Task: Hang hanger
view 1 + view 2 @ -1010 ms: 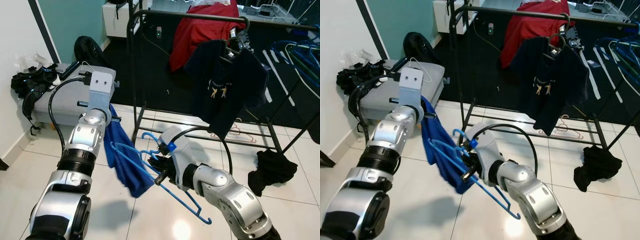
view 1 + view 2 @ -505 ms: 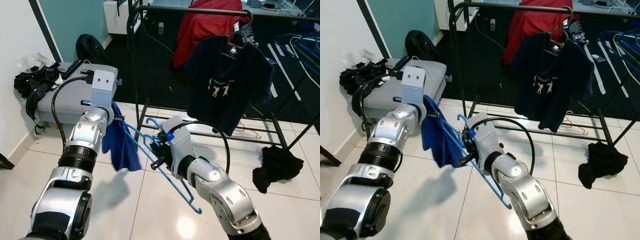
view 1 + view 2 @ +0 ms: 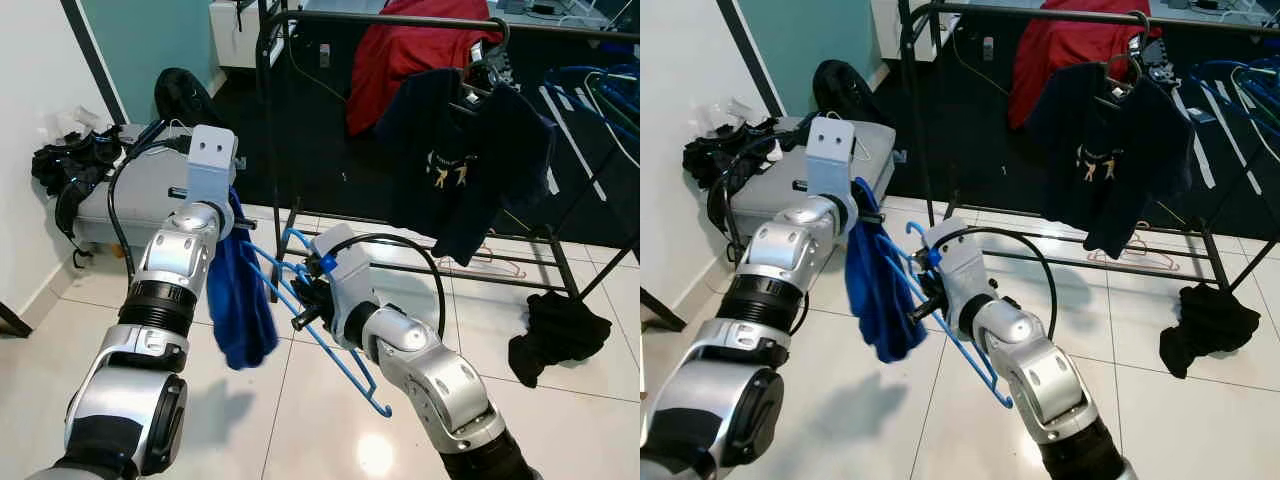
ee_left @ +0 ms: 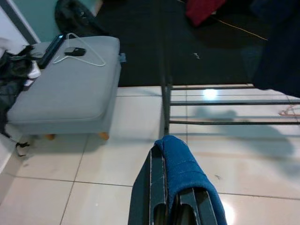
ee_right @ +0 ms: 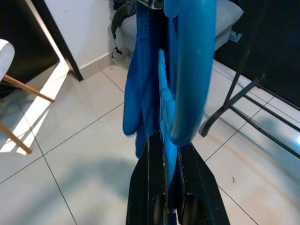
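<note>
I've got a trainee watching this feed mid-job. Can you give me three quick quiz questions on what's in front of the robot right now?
1. True or false: the right claw is shut on the blue hanger.
2. What does the left claw hold? A) the red garment B) the blue cloth C) the white wire hanger
3. Fill in: the dark T-shirt hangs from the black clothes ____.

Key: 1 true. 2 B: the cloth is pinched between the fingers and hangs down. 3 rack.
</note>
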